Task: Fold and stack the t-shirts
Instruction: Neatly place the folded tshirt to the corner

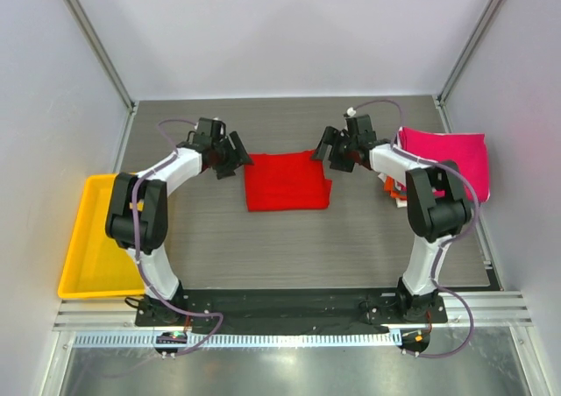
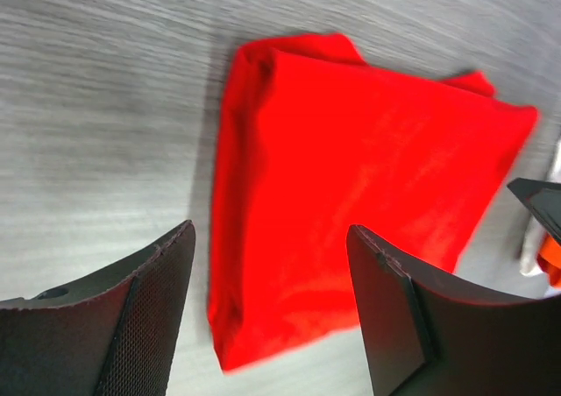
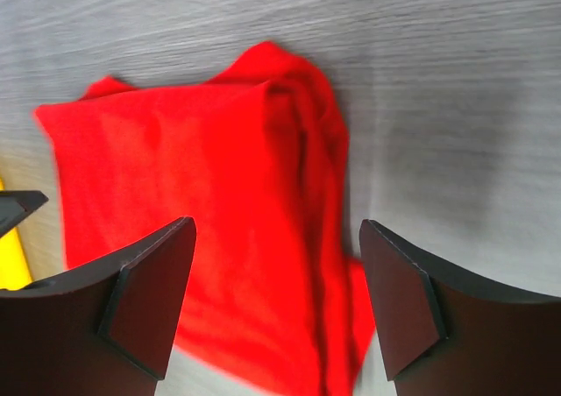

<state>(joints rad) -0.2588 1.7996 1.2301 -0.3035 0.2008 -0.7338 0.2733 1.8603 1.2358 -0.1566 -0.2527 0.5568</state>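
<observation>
My overhead cam looks down on the whole bench (image 1: 263, 247) from behind; both wrist cams sit close, sharing the red t-shirt (image 1: 287, 181) from opposite sides.

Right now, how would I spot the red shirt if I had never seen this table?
Start at the grey wood-grain table. In its middle, between the left pincer and the right pincer, lies the red t-shirt, folded into a rough square. It is bright red and lies alone, unlike the magenta-pink shirt at the right edge.
</observation>
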